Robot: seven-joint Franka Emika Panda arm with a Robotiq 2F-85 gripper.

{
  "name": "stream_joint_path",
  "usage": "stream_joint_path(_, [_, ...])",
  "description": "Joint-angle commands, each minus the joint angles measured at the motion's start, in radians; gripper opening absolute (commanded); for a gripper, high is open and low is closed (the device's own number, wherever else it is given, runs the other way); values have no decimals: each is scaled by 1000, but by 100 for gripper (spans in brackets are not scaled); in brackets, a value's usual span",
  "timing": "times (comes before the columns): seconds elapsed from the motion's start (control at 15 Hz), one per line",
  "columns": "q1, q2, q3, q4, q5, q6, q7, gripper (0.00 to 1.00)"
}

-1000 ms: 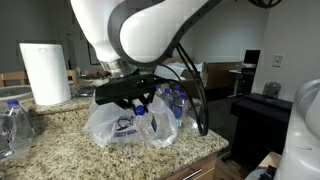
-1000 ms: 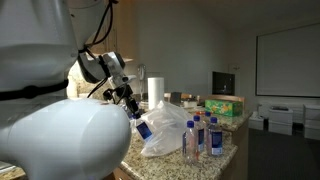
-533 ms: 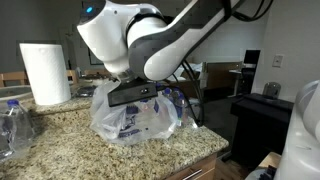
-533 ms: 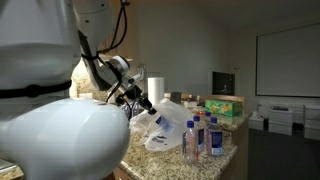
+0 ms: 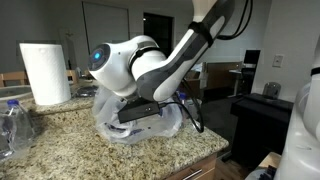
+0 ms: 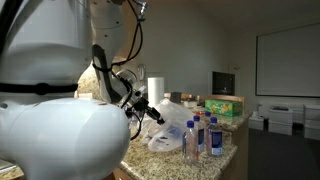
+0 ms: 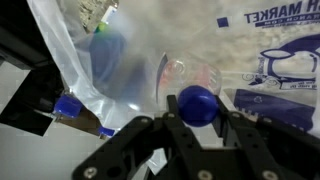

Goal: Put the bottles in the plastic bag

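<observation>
My gripper [image 7: 197,122] is shut on a clear bottle, its fingers clamped on either side of the blue cap [image 7: 197,104]. The bottle's body points into the mouth of the translucent plastic bag [image 7: 270,45] with its blue logo. Another bottle [image 7: 108,58] shows through the film outside the bag, and a further blue cap [image 7: 68,105] lies at the lower left. In both exterior views the arm bends low over the bag [image 5: 110,122] [image 6: 172,126], with the gripper [image 5: 140,110] [image 6: 150,110] pressed into it. Several bottles [image 6: 202,136] stand beside the bag.
A white paper towel roll [image 5: 45,72] [image 6: 155,90] stands on the granite counter [image 5: 70,150]. A large crumpled clear bottle [image 5: 14,125] is at the counter's edge. A green box [image 6: 226,105] sits behind the bottles. The counter edge runs just in front of the bag.
The arm has swung down and folded low over the bag. The gripper has carried the bottle from in front of the bag into its mouth.
</observation>
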Motion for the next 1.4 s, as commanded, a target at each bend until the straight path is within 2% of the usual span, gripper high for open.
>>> stream_joint_path(0.0, [20, 63, -30, 25, -27, -31, 35, 60])
stream_joint_path(0.13, [23, 80, -41, 38, -15, -29, 26, 66])
stream_joint_path(0.47, [30, 54, -45, 66, 53, -8, -22, 99])
stream_joint_path(0.73, [38, 40, -43, 97, 139, 2, -64, 100])
stream_joint_path(1.07, [28, -24, -46, 85, 496, 91, -367, 100])
stream_joint_path(1.33, [34, -120, -50, 102, 801, -11, -655, 100])
